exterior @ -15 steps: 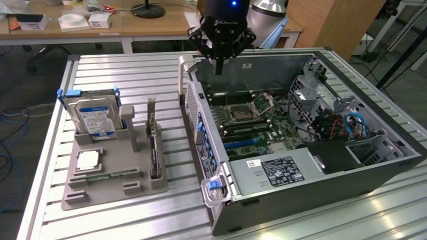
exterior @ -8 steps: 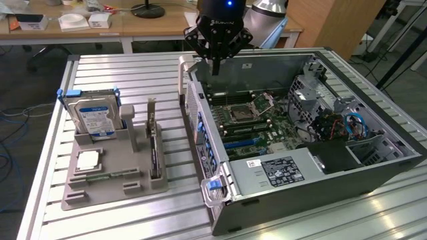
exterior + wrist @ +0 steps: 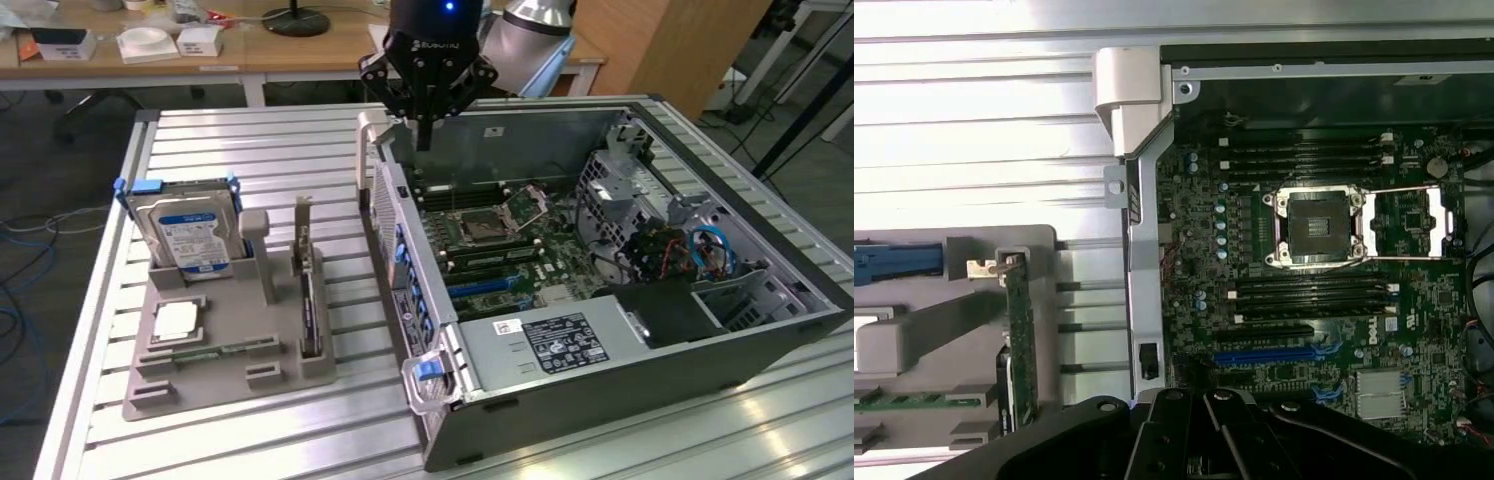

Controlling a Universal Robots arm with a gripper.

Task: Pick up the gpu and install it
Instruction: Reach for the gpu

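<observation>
So the grey holder tray (image 3: 200,385) sits at about 9 o'clock in the exterior view and it's got a bunch of parts slotted in. There's a blue-labelled hard drive (image 3: 187,235) standing upright at its 11 o'clock corner, a CPU chip (image 3: 176,322) lying flat below that, a green RAM stick (image 3: 220,352) next to it, and the gpu (image 3: 307,300) along the tray's 3 o'clock edge. The open PC case (image 3: 641,390) fills the 3 o'clock side, with the motherboard (image 3: 501,240), a bare CPU socket (image 3: 481,228), a labelled power supply (image 3: 561,340) and blue cables (image 3: 714,250) inside. The gpu is a thin dark card standing on its long edge in its slot, silver bracket up at the 12 o'clock end. The gripper (image 3: 424,140) hangs at 12 o'clock over the case's wall, fingers clenched together on nothing, well apart from the card.
</observation>
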